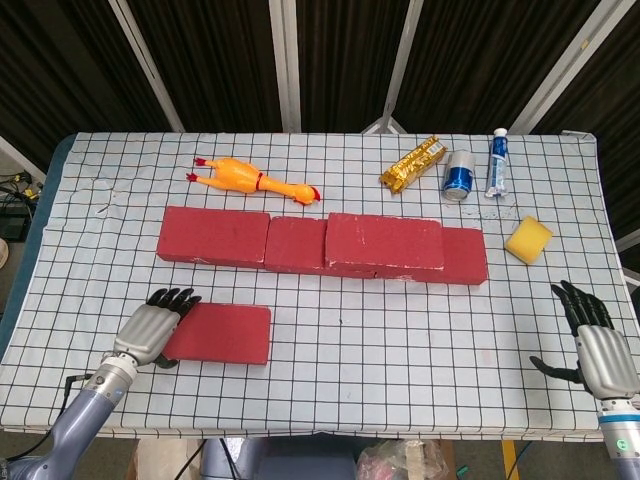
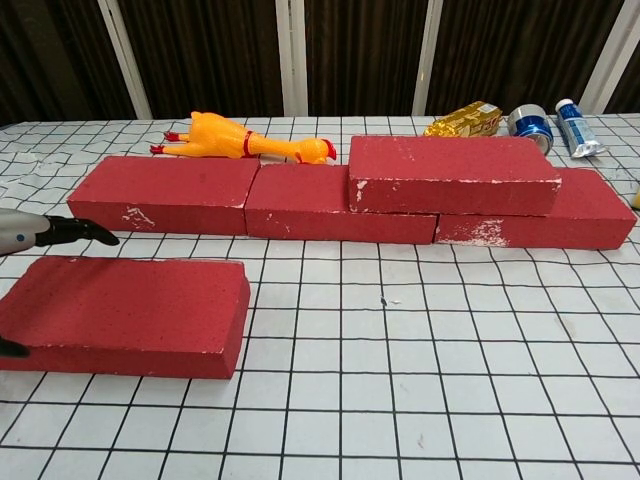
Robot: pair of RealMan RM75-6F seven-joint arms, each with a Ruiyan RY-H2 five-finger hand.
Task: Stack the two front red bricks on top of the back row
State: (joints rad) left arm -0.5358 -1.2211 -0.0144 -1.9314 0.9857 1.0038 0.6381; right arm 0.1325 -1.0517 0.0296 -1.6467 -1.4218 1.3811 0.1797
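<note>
Lower left, the left hand [image 1: 150, 330] spreads over the front brick's [image 1: 222, 333] left end, not yet gripping. Lower right, the right hand [image 1: 597, 350] idles, empty. Next: clasp, lift, carry to the back row [image 1: 230, 240], mid-frame.

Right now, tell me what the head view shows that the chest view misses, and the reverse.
Only the head view shows the right hand, open near the table's front right corner, the sponge, and the whole left hand over the front brick's left end. Only the chest view shows the brick faces side-on, so the stacked brick plainly sits a layer above the back row; of the left hand it shows just part of the silver palm, a dark finger and the thumb tip. Both show the chicken, snack pack, can and tube.
</note>
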